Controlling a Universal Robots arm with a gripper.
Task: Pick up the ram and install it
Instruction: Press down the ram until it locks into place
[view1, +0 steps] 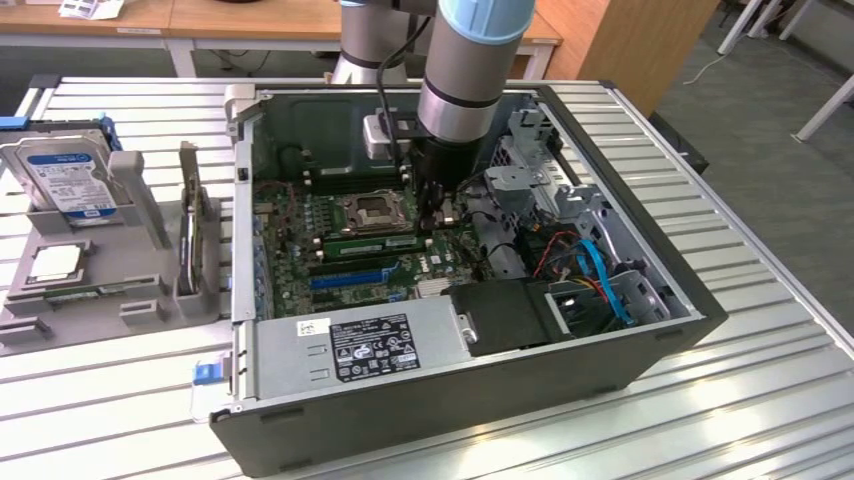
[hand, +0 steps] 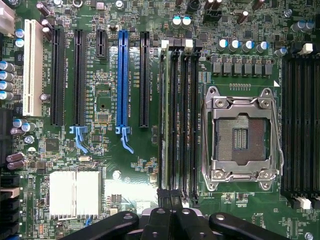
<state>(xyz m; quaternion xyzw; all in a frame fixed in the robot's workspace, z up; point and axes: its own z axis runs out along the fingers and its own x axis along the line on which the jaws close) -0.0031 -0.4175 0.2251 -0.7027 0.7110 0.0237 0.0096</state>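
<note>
Seemingly seated, the ram (hand: 163, 120) stands edge-on in a memory slot left of the CPU socket (hand: 241, 137), centre frame. Gripper (hand: 172, 220), jaws pressed together, sits over its lower end. Risk: uneven pressure leaves one end unlatched or strains the motherboard (hand: 100, 100).

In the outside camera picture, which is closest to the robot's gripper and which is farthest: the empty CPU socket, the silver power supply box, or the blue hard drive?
From the gripper:
1. CPU socket, inside the case, right beside it.
2. Power supply box, at the case's near edge.
3. Hard drive, outside the case, at the exterior view's left.
</note>
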